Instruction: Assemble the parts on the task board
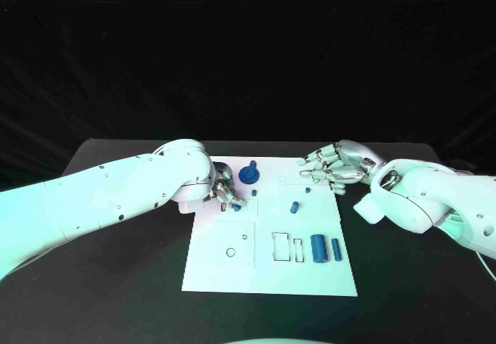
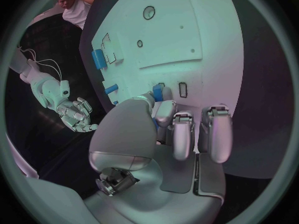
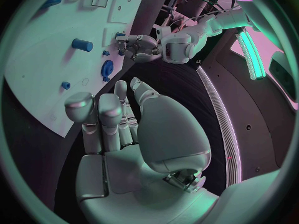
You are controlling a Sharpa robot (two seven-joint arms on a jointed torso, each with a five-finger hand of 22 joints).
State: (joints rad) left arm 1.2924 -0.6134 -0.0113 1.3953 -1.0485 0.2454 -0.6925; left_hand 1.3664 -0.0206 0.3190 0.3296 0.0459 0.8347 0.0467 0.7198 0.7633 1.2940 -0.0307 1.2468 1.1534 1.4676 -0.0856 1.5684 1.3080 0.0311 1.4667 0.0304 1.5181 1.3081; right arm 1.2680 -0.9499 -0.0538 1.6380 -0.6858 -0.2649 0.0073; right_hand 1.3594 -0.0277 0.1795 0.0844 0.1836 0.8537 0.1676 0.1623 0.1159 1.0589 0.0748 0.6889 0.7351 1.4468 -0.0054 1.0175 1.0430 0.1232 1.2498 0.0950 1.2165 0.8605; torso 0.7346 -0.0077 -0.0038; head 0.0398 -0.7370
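The white task board (image 1: 269,269) lies in the middle of the table. My left hand (image 1: 220,189) hovers over its left part and pinches a small blue part (image 1: 238,206) between thumb and finger; the left wrist view shows this blue part (image 2: 158,93) at the fingertips, beside a small slot (image 2: 182,89). A blue gear-like part (image 1: 249,174) stands at the board's far end, with a small blue peg (image 1: 254,192) near it. My right hand (image 1: 332,166) floats above the board's far right corner, fingers loosely apart and holding nothing. A short blue piece (image 1: 294,207) lies mid-board.
Two blue cylinders (image 1: 318,249) (image 1: 336,249) lie side by side on the board's right part, next to rectangular outlines (image 1: 281,246). A small round hole (image 1: 231,252) sits on the left. Black table (image 1: 114,272) surrounds the board.
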